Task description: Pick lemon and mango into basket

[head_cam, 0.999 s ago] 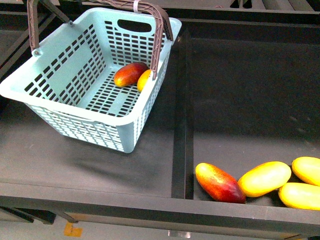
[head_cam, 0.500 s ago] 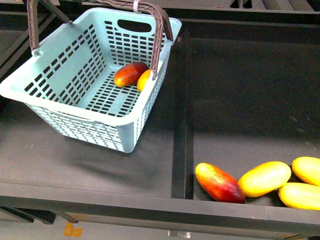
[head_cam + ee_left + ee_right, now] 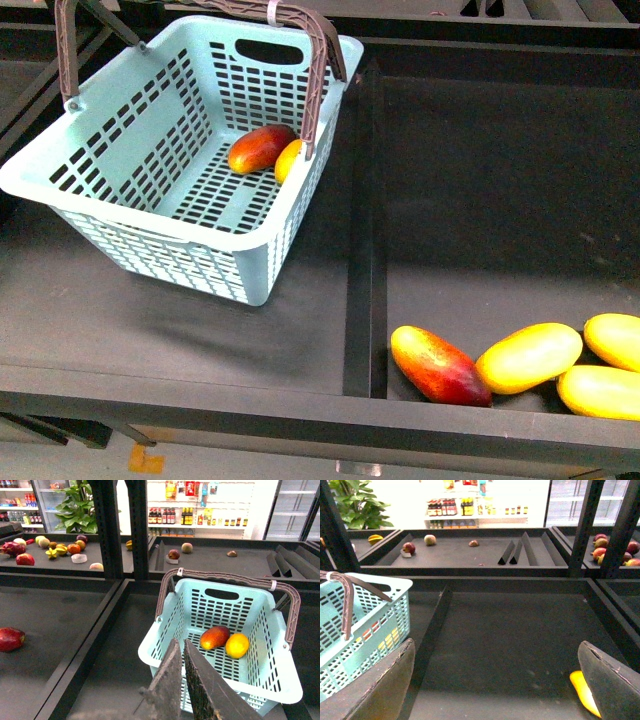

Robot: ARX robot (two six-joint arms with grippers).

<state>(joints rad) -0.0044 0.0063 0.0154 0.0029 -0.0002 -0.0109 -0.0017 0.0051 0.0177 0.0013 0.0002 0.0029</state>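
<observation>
Front view: a pale aqua slotted plastic basket [image 3: 180, 150] with two brown ribbed swing handles sits on the dark counter [image 3: 150, 320], in the left bay. On its floor, against the wall nearest the divider, lie the oblong red-to-orange mango [image 3: 260, 148] and the small rounded yellow-orange lemon [image 3: 289, 160], touching each other. In the right bay, at the near edge, a second red-and-orange mango [image 3: 439, 365] lies against a row of three all-yellow oblong fruits [image 3: 529, 357]. Neither arm appears in this view.

Left wrist view: the left gripper [image 3: 182, 655] hangs above the basket's [image 3: 260, 680] near rim, its two dark fingers [image 3: 167, 690] pressed nearly together with only a thin slit between them, nothing held. The mango [image 3: 214, 637] and lemon [image 3: 237, 645] rest side by side inside the basket.

Right wrist view: the right gripper [image 3: 497, 670] has its fingers [image 3: 610, 680] spread wide apart and empty above the right bay. A corner of the basket [image 3: 375, 615] shows to one side; part of a yellow fruit [image 3: 583, 691] shows beside one finger.
</observation>
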